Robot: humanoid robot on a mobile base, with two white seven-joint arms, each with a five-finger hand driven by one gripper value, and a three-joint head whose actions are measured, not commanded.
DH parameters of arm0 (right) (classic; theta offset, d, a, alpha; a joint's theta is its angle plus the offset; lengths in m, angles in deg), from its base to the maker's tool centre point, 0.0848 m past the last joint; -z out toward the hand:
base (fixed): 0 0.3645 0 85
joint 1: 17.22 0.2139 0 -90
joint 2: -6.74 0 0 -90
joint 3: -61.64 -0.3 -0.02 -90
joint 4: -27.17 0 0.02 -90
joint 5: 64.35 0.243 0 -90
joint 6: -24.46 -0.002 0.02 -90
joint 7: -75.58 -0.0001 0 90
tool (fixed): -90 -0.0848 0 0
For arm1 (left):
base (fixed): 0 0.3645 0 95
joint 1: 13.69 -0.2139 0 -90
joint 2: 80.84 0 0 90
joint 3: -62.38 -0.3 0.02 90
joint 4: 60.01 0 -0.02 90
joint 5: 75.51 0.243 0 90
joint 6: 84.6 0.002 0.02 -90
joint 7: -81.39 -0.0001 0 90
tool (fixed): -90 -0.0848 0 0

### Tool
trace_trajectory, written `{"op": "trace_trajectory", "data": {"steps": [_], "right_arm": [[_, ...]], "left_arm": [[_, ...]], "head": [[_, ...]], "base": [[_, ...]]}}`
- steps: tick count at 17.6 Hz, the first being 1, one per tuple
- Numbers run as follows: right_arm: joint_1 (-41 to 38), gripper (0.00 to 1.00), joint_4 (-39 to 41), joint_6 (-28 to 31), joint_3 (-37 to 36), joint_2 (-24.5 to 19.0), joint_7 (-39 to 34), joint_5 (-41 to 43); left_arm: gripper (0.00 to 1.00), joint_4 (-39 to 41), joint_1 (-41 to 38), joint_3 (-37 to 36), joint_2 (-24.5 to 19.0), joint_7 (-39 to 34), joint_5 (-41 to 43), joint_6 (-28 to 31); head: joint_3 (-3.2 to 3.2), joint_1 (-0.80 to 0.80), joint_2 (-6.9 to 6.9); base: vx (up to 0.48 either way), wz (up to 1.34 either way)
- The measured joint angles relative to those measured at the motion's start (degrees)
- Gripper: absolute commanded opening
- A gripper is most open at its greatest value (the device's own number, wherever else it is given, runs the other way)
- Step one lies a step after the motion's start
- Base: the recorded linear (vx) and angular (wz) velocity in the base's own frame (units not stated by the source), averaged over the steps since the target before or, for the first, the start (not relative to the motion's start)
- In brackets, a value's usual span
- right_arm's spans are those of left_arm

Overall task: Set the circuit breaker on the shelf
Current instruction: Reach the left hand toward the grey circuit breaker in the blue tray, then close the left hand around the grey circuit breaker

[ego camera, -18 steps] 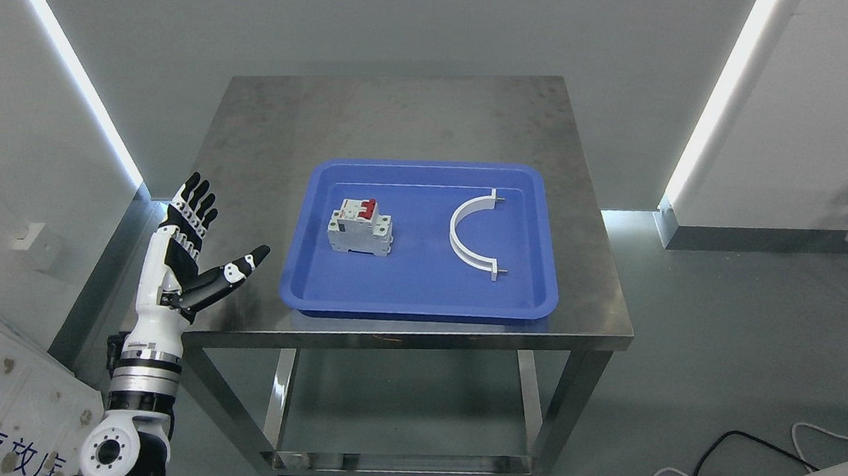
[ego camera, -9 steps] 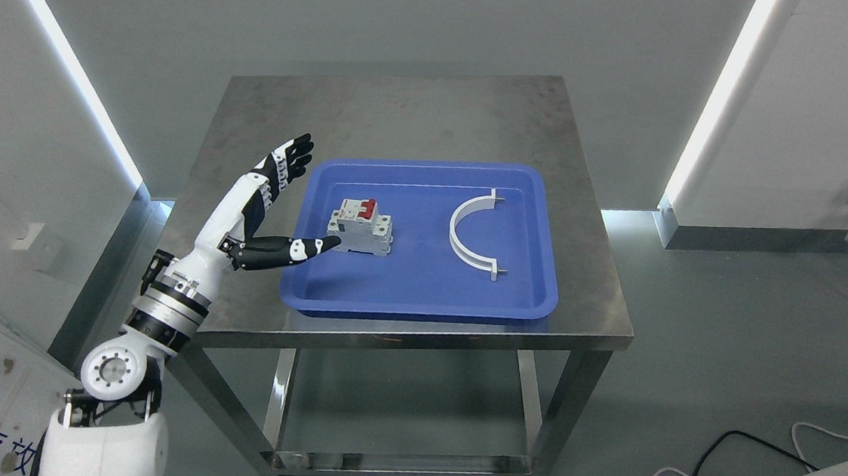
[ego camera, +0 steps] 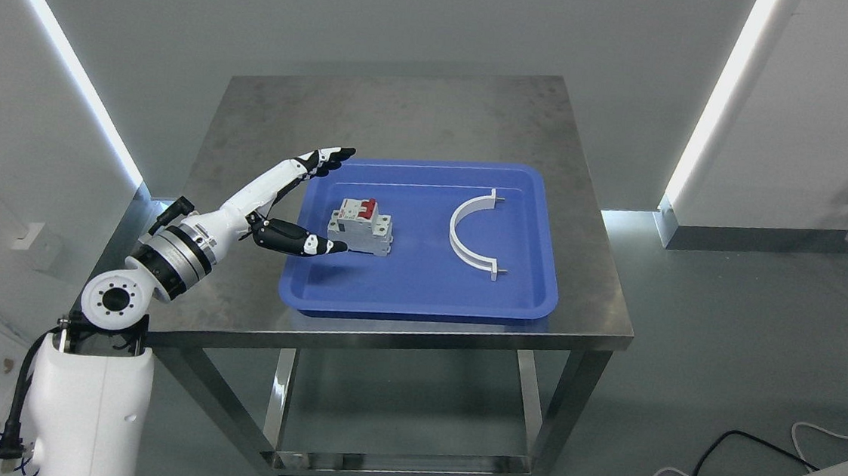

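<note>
With fingers (ego camera: 324,158) spread and holding nothing, left hand (ego camera: 286,204) sits just left of the circuit breaker (ego camera: 360,227), thumb tip near its base. Breaker stands in blue tray (ego camera: 419,298) on steel bench (ego camera: 404,108), beside white curved bracket (ego camera: 470,234).

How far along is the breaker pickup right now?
Early stage. Done: the left hand has reached the blue tray, fingers spread. In hand: nothing yet; the thumb tip is at the near left corner of the circuit breaker, which sits in the tray beside the white curved bracket. Left: grasp, lift, and carry to a shelf, which isn't in view.
</note>
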Motion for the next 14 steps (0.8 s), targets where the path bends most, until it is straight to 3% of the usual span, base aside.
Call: {"op": "trace_trajectory", "data": {"steps": [9,14], "right_arm": [[0.00,1.00,0.00,0.00,0.00,0.00,0.00,0.01],[0.00,1.00,0.01,0.00,0.00,0.00,0.00,0.00]], "left_arm": [[0.79,-5.38,5.62,-5.72,-1.25,0.69,8.99,2.26],[0.65,-7.30,6.39,-7.56,-0.58,2.36,10.35,2.47]], "head": [[0.00,0.00,0.00],[0.00,0.00,0.00]], "base": [[0.000,0.00],[0.000,0.00]]}}
